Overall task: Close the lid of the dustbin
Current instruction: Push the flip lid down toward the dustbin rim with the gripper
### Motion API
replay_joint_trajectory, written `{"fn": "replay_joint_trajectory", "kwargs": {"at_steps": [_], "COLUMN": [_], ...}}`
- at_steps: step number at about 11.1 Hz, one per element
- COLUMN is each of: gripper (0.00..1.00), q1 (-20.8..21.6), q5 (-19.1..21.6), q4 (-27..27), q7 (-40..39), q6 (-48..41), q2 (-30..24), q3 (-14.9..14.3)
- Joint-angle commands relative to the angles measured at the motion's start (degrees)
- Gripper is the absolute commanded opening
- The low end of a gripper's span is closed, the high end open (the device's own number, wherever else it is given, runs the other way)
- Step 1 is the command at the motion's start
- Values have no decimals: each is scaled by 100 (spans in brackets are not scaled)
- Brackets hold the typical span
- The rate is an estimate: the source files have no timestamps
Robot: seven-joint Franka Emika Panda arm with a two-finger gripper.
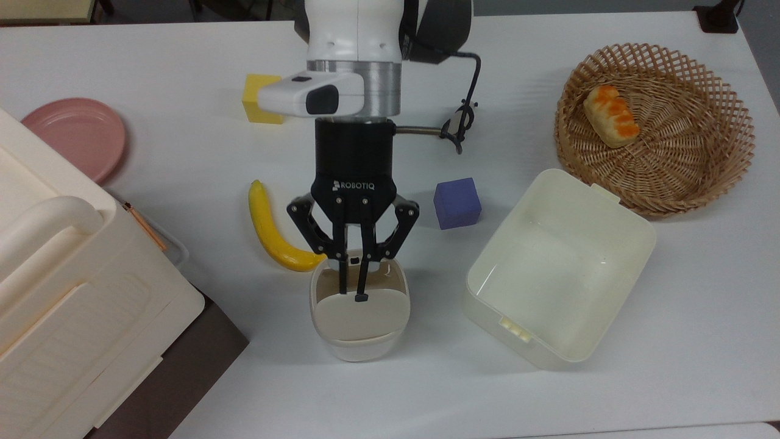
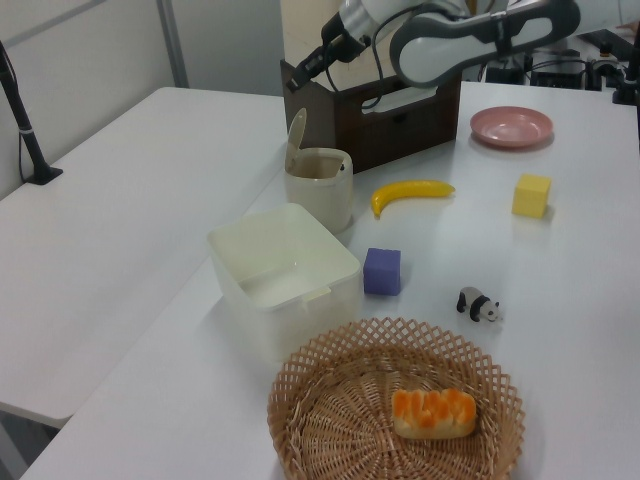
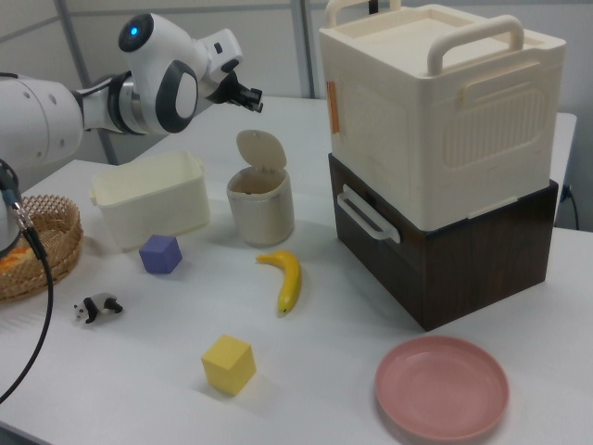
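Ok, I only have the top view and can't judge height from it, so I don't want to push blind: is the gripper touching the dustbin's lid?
Observer: No. In the right view the gripper hangs clear above the lid, with air between them.
Operator: How far open is the lid?
Observer: In the left view it stands nearly upright, hinged at the dustbin rim on the left view's left.
Operator: And where is the gripper relative to that raised edge?
Observer: Almost straight over the lid's top edge in both the left view and the right view, not out over the dustbin's open mouth.
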Motion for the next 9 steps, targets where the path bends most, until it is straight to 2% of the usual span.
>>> {"fn": "replay_joint_trajectory", "kwargs": {"at_steps": [1, 2, 6, 9], "gripper": [14, 14, 2, 1], "q1": [134, 134, 99, 81], "q5": [43, 43, -18, -10], "q4": [191, 183, 113, -588], "q7": [88, 88, 35, 0], "q6": [274, 274, 195, -24], "q2": [242, 285, 497, -37], "q3": [-173, -165, -165, -156]}}
